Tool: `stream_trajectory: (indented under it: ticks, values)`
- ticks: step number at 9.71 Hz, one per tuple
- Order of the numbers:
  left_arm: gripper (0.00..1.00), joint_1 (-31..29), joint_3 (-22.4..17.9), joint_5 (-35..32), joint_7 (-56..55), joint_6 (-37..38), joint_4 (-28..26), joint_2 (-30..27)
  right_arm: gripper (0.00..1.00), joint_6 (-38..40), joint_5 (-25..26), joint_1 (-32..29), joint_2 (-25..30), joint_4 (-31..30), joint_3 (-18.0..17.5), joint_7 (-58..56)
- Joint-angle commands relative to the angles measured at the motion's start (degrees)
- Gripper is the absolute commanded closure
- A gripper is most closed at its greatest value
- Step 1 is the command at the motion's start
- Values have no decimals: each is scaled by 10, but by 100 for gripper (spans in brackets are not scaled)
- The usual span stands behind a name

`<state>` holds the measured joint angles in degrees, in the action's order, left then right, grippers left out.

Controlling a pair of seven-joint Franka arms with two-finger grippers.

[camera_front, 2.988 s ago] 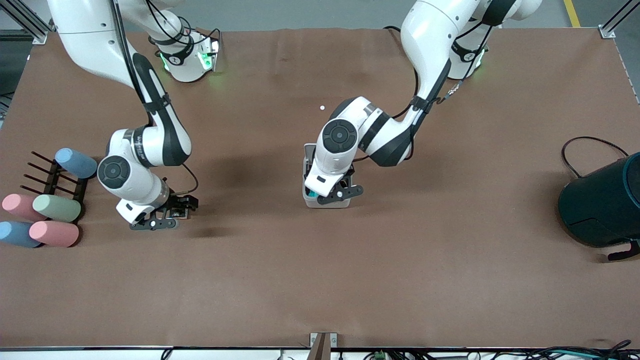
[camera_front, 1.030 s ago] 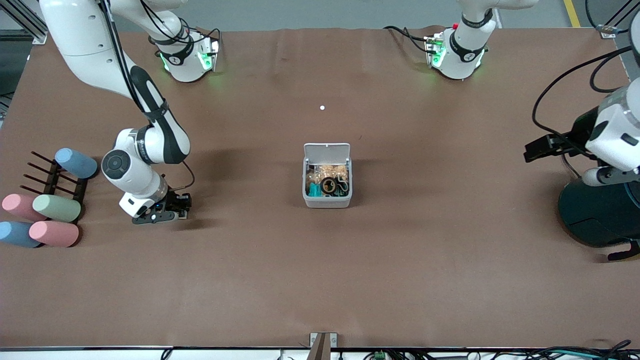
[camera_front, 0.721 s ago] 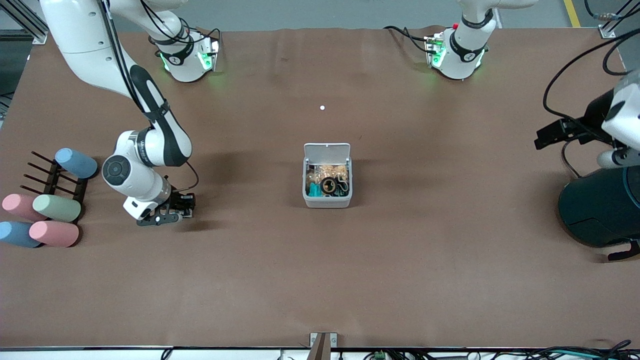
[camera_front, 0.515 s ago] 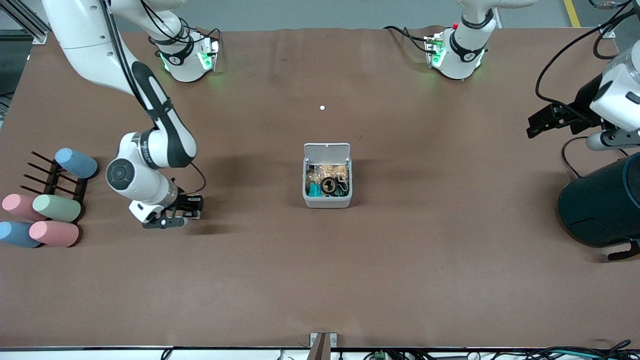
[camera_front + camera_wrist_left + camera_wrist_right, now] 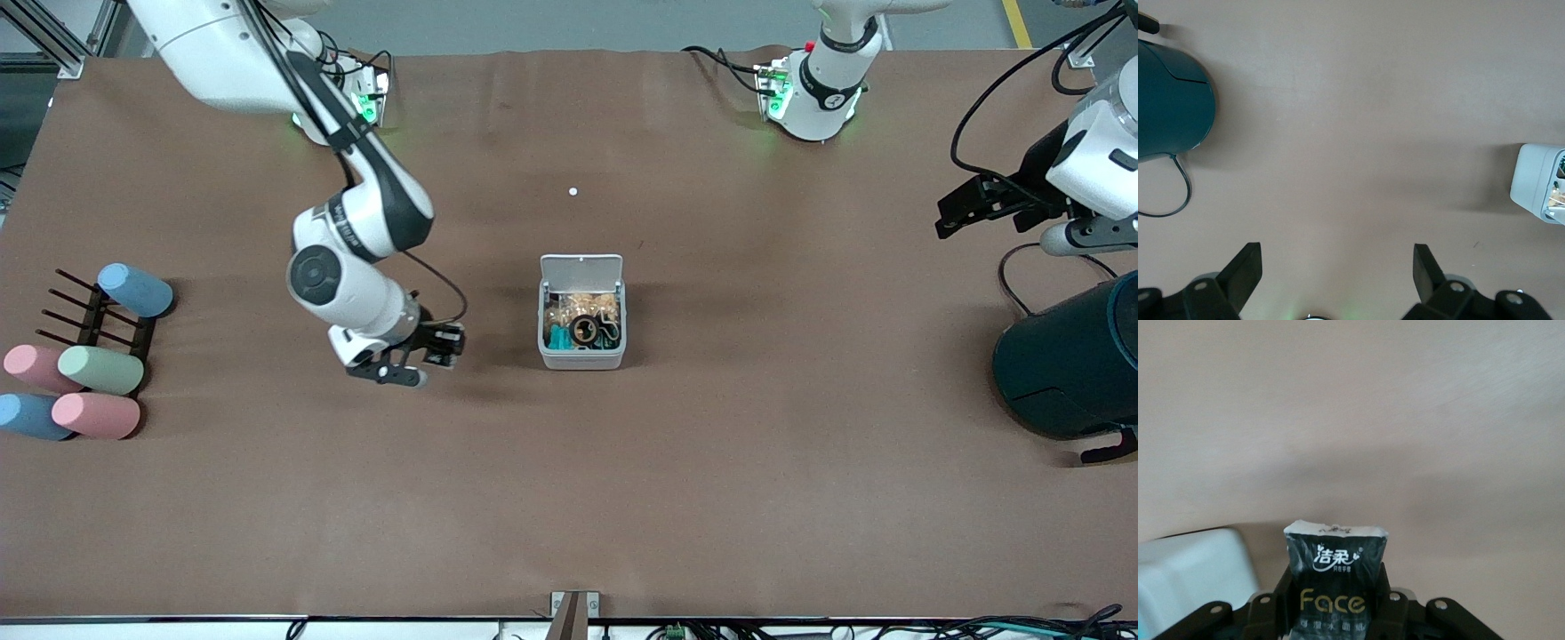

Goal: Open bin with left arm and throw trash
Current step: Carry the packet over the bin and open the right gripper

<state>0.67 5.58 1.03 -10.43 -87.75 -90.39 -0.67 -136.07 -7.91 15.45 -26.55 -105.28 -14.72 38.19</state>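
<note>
The light-grey bin stands mid-table with its white lid flipped open. Inside lie a dark tape ring and other scraps. My right gripper hangs low over the table beside the bin, toward the right arm's end. It is shut on a flat black packet with white print, and the bin's corner shows close by in the right wrist view. A tiny white scrap lies on the table farther from the front camera than the bin. My left gripper is open and empty, up over the left arm's end of the table.
A big dark teal cylinder with a black cable lies at the left arm's end, below my left gripper; it also shows in the left wrist view. Pastel cylinders and a black rack sit at the right arm's end.
My left gripper left the bin, whose lid now stands open, and withdrew to the left arm's end. My right gripper carried the packet from near the rack to beside the bin.
</note>
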Motion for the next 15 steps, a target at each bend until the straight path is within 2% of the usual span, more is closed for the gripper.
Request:
stream_trajectory:
  ticks: [1, 4, 5, 9, 10, 11, 12, 13, 14, 15]
  values:
    - [0, -1, 2, -13, 8, -9, -12, -13, 52, 9, -1, 64, -6, 63, 0, 120]
    - [0, -1, -3, -29, 58, -5, -2, -21, 52, 9, 6, 106, -27, 103, 1, 182]
    - [0, -1, -15, -28, 67, -4, -1, -30, 52, 7, 8, 120, -32, 105, 5, 188]
    - [0, -2, -17, -17, 53, 1, 1, -36, 51, 1, 18, 148, -75, 113, 7, 190]
    - [0, 0, -17, -14, 47, -2, 1, -34, 44, 2, 18, 150, -76, 114, 7, 190]
    - [0, 0, -17, 0, 44, -3, 3, -32, 26, 2, 21, 148, -76, 114, 11, 190]
    - [0, -1, -18, 15, 44, -3, 4, -30, 14, 2, 21, 150, -76, 114, 12, 190]
    - [0, -1, -21, 16, 43, -3, 3, -28, 13, 4, 21, 147, -74, 114, 13, 189]
    - [0, -1, -21, 16, 43, -3, 2, -27, 6, 8, 21, 143, -69, 125, 14, 189]
    - [0, -1, -22, 12, 43, -6, 2, -21, 5, 16, 21, 132, -57, 129, 14, 186]
